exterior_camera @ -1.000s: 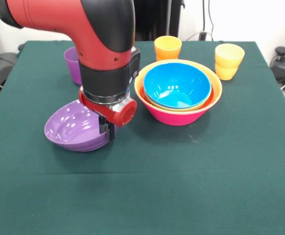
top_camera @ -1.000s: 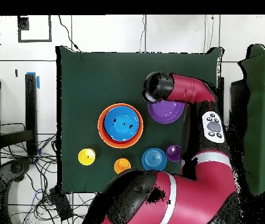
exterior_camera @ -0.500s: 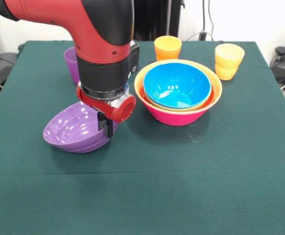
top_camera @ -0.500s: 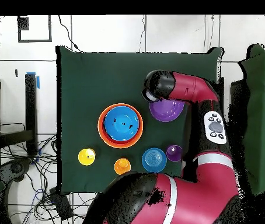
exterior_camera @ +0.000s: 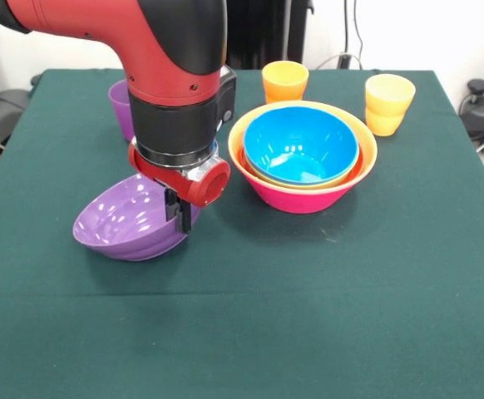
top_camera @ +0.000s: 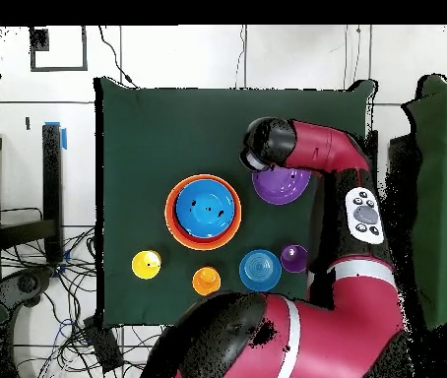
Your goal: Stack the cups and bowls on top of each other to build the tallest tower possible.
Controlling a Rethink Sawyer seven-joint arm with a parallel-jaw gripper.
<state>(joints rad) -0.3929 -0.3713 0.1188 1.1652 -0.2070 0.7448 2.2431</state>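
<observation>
My gripper [exterior_camera: 178,218] is shut on the right rim of the purple bowl [exterior_camera: 125,224], which hangs tilted just off the cloth, left of the tower. The tower is a large pink bowl [exterior_camera: 304,197] holding an orange bowl [exterior_camera: 367,155] with a blue bowl [exterior_camera: 300,143] nested inside. From overhead, the arm's wrist covers the gripper, and the purple bowl [top_camera: 285,187] shows right of the tower [top_camera: 173,219]. An orange cup [exterior_camera: 284,81], a yellow cup [exterior_camera: 388,104] and a purple cup [exterior_camera: 121,108] stand along the far edge.
A small blue bowl [top_camera: 260,269] sits between the orange cup [top_camera: 206,281] and the purple cup [top_camera: 293,258] in the overhead view; the arm hides it in the front view. The yellow cup [top_camera: 147,264] stands near the table's corner. Green cloth [exterior_camera: 325,316] covers the table.
The arm has risen a little and shifted left in the front view. The purple bowl has come up with it and tilted further.
</observation>
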